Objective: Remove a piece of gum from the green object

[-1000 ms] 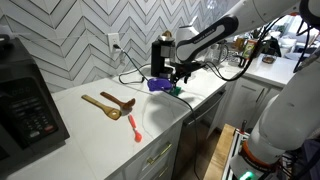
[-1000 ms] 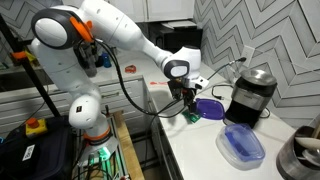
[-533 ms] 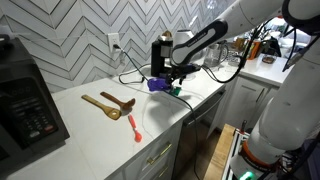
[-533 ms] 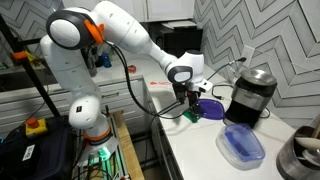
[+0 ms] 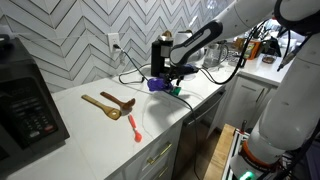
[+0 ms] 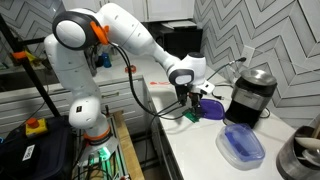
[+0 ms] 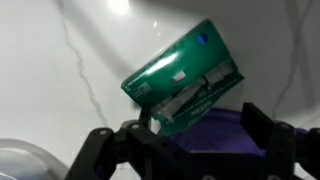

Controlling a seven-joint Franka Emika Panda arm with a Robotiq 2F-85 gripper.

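Note:
The green object (image 7: pixel 185 75) is a small green gum pack lying on the white counter, its flap open with silvery pieces showing inside. It leans against the purple rounded item (image 7: pixel 210 140). My gripper (image 7: pixel 200 125) hovers just above both, open, with the left fingertip over the pack's lower corner and the right fingertip over the purple item. Nothing is held. In both exterior views the gripper (image 5: pixel 176 80) (image 6: pixel 190 103) points down over the green pack (image 5: pixel 175 92) (image 6: pixel 189 116), beside the purple item (image 5: pixel 158 85) (image 6: pixel 212 108), near the counter's front edge.
A black grinder (image 5: pixel 162 55) (image 6: pixel 250 92) stands just behind the purple item, with cables at the wall. Wooden spoons (image 5: pixel 108 105) and a red utensil (image 5: pixel 134 128) lie mid-counter. A microwave (image 5: pixel 25 105) sits at the far end. A blue-purple lidded dish (image 6: pixel 243 145) is nearby.
The arm's upper links have shifted slightly. The gripper stays over the green pack at almost the same place, still open.

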